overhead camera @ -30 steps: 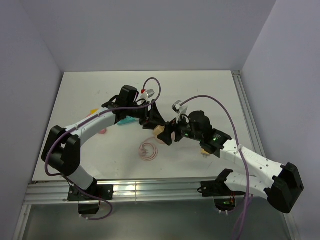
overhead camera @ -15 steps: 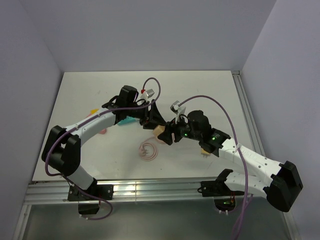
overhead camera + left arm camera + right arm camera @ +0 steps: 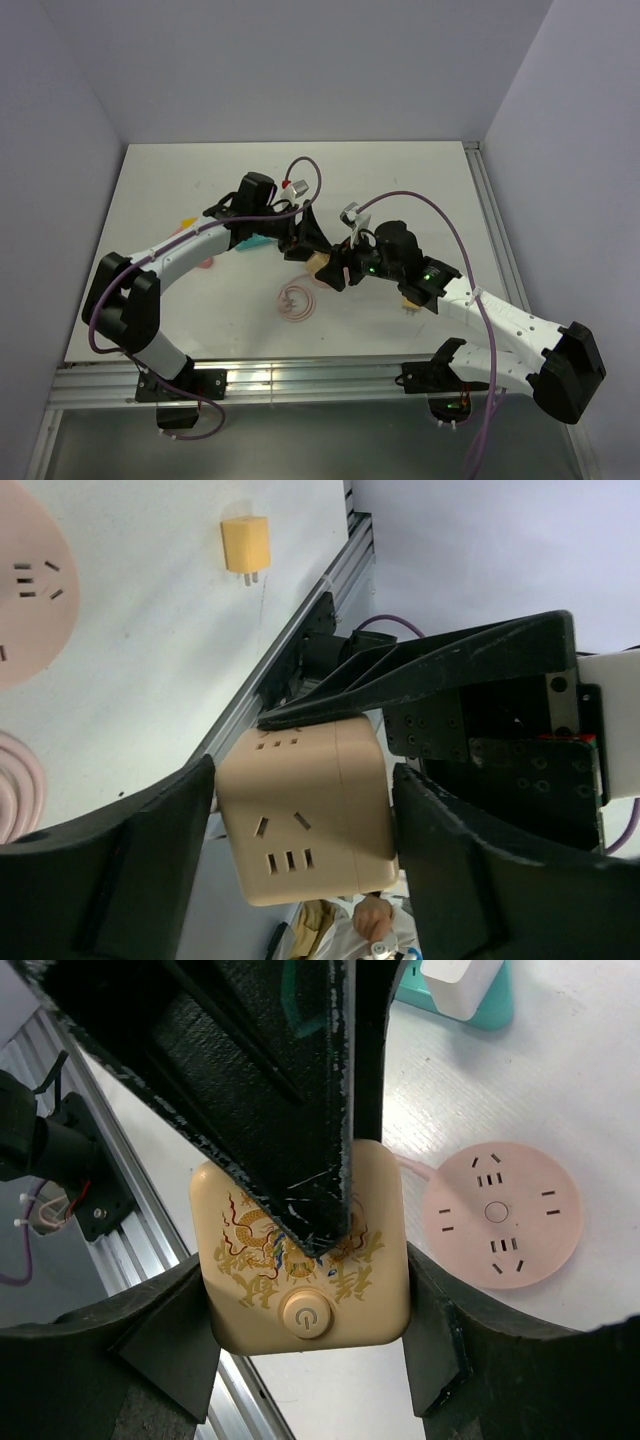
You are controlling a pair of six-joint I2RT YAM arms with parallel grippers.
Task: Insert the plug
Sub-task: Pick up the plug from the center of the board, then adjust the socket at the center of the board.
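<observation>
A beige cube socket [image 3: 322, 263] is held above the table in my right gripper. My left gripper [image 3: 312, 248] is opening to let go of it; in the left wrist view [image 3: 303, 815] its fingers are still at two opposite sides of the cube [image 3: 300, 820], whose slotted face shows. My right gripper [image 3: 338, 270] is shut on it; in the right wrist view [image 3: 305, 1305] its fingers clamp the cube [image 3: 310, 1290] on either side of the face with the dragon print and power button. A yellow plug [image 3: 245, 545] lies on the table, beside the right arm [image 3: 409, 299].
A pink round socket [image 3: 495, 1215] lies on the table below, with its pink coiled cable [image 3: 295, 300] nearby. A teal base with a white charger [image 3: 460, 985] sits behind the left arm [image 3: 255, 243]. The aluminium rail [image 3: 300, 378] runs along the near edge.
My right gripper has shifted slightly left, closer against the left gripper. The cube is now held by my right gripper as the left lets go.
</observation>
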